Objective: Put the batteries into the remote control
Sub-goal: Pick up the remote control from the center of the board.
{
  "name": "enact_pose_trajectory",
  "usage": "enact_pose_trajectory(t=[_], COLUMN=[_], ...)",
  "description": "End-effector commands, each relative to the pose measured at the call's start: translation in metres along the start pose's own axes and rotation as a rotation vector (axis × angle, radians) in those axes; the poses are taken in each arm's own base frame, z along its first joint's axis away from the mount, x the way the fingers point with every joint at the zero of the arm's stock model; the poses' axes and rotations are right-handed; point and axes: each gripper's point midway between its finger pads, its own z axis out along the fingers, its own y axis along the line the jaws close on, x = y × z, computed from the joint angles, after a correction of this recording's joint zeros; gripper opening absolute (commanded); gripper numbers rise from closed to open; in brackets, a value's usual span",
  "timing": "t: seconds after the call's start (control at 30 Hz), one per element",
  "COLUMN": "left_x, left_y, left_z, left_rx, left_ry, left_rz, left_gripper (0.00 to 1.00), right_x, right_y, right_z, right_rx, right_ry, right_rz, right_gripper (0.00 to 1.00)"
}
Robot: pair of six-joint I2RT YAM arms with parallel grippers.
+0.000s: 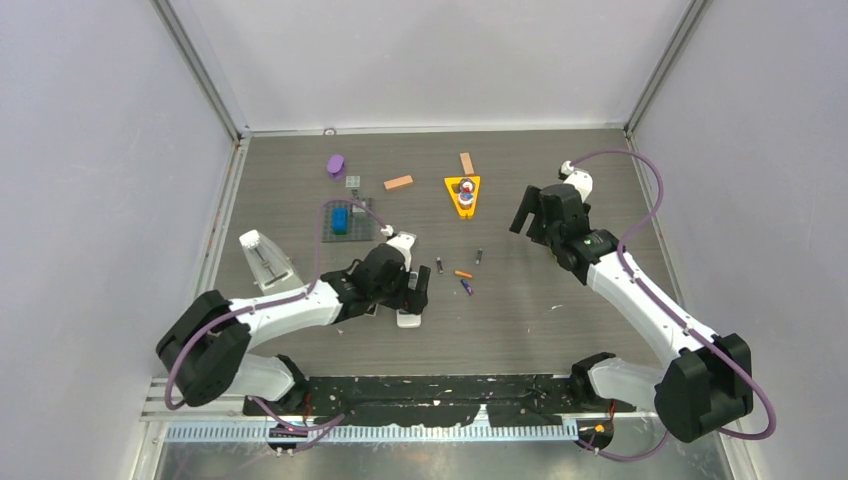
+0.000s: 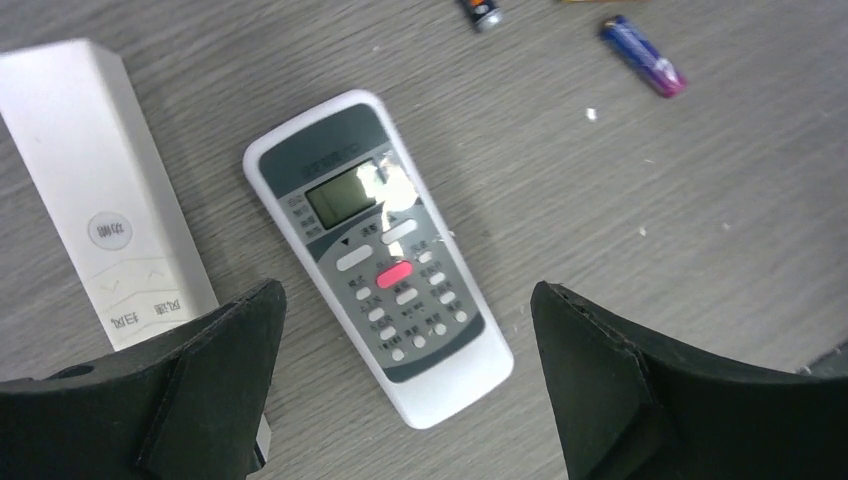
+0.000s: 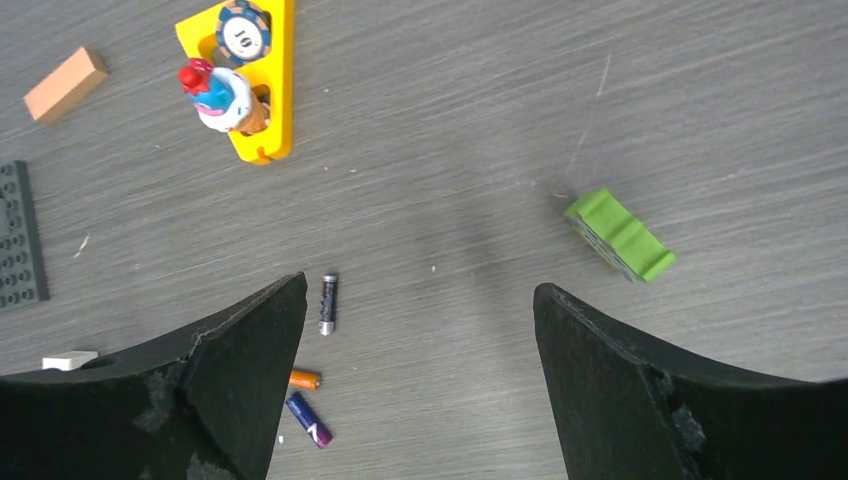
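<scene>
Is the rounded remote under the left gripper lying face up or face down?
Face up: the remote shows its screen and buttons in the left wrist view; its back is hidden.

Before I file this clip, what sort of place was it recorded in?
Likely a robotics lab test cell: plain pale walls with metal corner posts box in a grey table, and mixed props lie on it: a remote control, batteries, a yellow toy tray.

Overhead view faces down; both close wrist views share the blue-purple battery [image 2: 643, 55] [image 3: 308, 419].
</scene>
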Motion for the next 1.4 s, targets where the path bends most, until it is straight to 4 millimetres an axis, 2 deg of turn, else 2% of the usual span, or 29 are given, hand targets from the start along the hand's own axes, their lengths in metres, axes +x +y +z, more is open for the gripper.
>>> enact_pose_trajectory(t=[0.0,0.1,0.33,0.5,0.77,0.87,0.97,1.03,1.1,1.23,1.3,1.37], left_x=[-0.028,-0.024,-0.017,-0.008,0.006,0.005,0.0,-0.006,-0.012,-0.039,-0.061,-0.091], left_y=[0.003,0.012,0.002,0.012,0.023,0.025,0.022,0.018,0.016,0.011,0.005,-0.002], left_z=[0.01,0.016,0.035,0.037,0.041,0.043,0.043,0.043,0.042,0.029,0.017,-0.002], left_rx=[-0.1,-0.167,-0.195,-0.269,-0.346,-0.366,-0.349,-0.33,-0.317,-0.307,-0.287,-0.26], left_ry=[-0.107,-0.09,0.013,0.056,0.129,0.143,0.135,0.123,0.109,0.041,-0.02,-0.101], left_rz=[-0.107,-0.135,-0.134,-0.151,-0.139,-0.119,-0.104,-0.094,-0.077,-0.044,-0.029,-0.007], left_gripper=[0.94,0.95,0.93,0.86,0.85,0.75,0.53,0.44,0.31,0.14,0.1,0.08], right_x=[-0.004,-0.002,0.007,0.013,0.022,0.023,0.021,0.018,0.015,0.009,0.003,-0.006], right_y=[-0.01,-0.012,-0.015,-0.016,-0.017,-0.005,0.008,0.014,0.019,0.028,0.033,0.039], right_z=[-0.008,-0.012,-0.013,-0.013,-0.01,-0.01,-0.012,-0.014,-0.016,-0.02,-0.025,-0.033], right_rx=[0.051,0.055,0.051,0.053,0.052,-0.011,-0.083,-0.117,-0.136,-0.18,-0.211,-0.244], right_ry=[-0.019,-0.016,0.006,0.028,0.057,0.075,0.076,0.074,0.074,0.068,0.059,0.034], right_rz=[0.021,0.019,0.014,0.013,0.022,-0.003,-0.02,-0.03,-0.033,-0.041,-0.049,-0.059], right_gripper=[0.89,0.89,0.89,0.89,0.89,0.89,0.89,0.89,0.89,0.9,0.93,0.97])
